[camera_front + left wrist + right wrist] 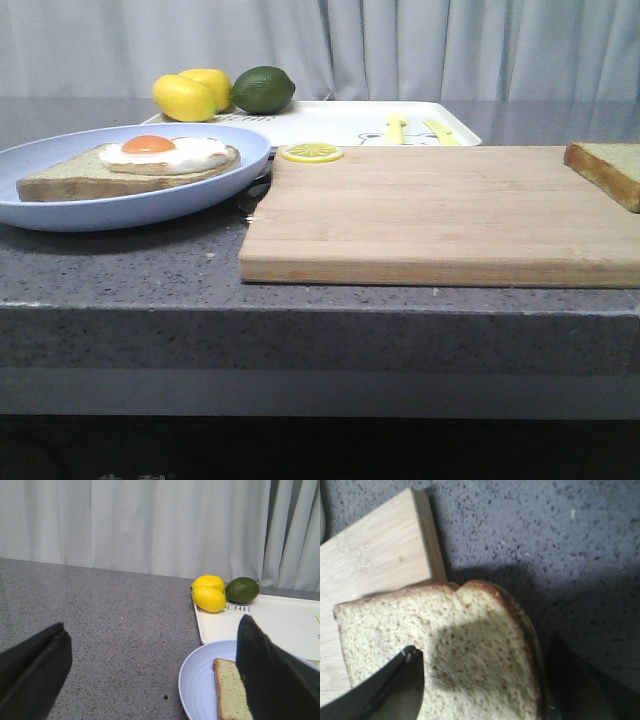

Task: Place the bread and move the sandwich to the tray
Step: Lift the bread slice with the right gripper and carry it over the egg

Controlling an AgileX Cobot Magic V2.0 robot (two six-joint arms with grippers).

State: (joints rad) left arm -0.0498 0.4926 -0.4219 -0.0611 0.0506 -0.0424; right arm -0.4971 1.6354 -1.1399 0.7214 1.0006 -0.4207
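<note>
The bread lies on the far right corner of the wooden cutting board, partly over the counter. In the right wrist view my right gripper is open just above the bread, one finger over its crumb, the other outside the crust. A toast slice bearing a fried egg, the sandwich's base, rests on the light blue plate at left. My left gripper hangs open over the counter beside the plate. The white tray sits at the back. Neither gripper shows in the front view.
Two lemons and a lime sit on the tray's left end. A lemon slice lies at the board's back edge. Grey curtains close off the back. The counter's front edge is close to the board.
</note>
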